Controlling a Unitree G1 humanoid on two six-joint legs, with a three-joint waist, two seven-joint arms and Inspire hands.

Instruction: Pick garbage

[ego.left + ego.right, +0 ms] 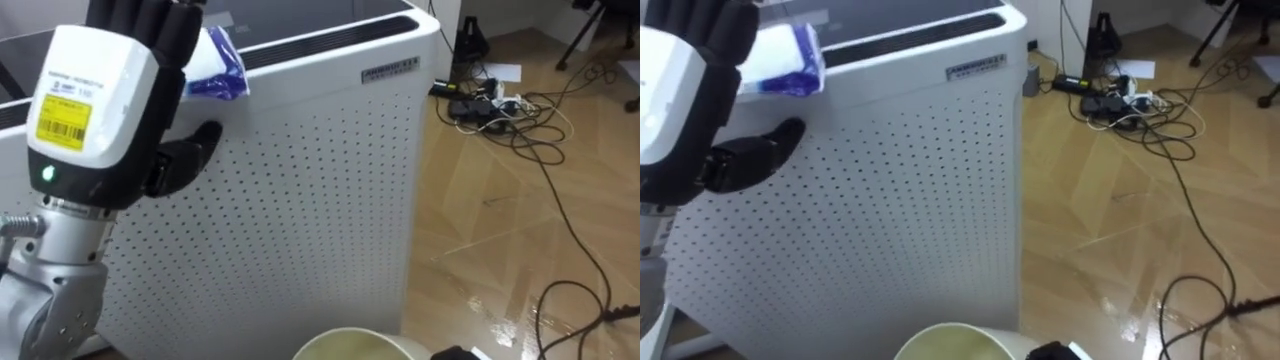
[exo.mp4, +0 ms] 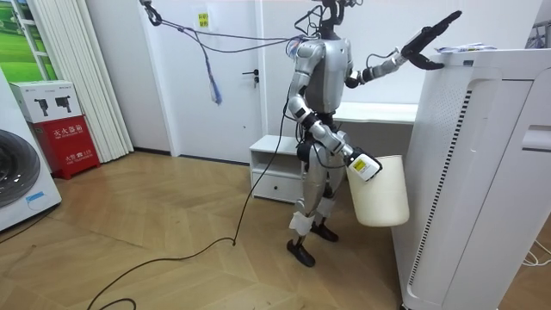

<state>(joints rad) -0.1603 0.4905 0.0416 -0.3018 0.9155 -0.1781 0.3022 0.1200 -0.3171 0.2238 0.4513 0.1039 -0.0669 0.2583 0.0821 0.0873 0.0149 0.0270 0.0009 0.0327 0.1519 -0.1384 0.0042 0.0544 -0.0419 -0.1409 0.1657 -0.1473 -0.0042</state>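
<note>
Fingers of left hand straight, spread from thumb, just beside crumpled blue-white plastic wrapper on top front edge of white perforated purifier; round cream bucket below.

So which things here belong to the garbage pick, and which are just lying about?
Job:
wrapper, on top of the cabinet
left hand, raised beside it
bin, carried at the right hand

Lying about:
cabinet
cables on the floor
washer
red box
</note>
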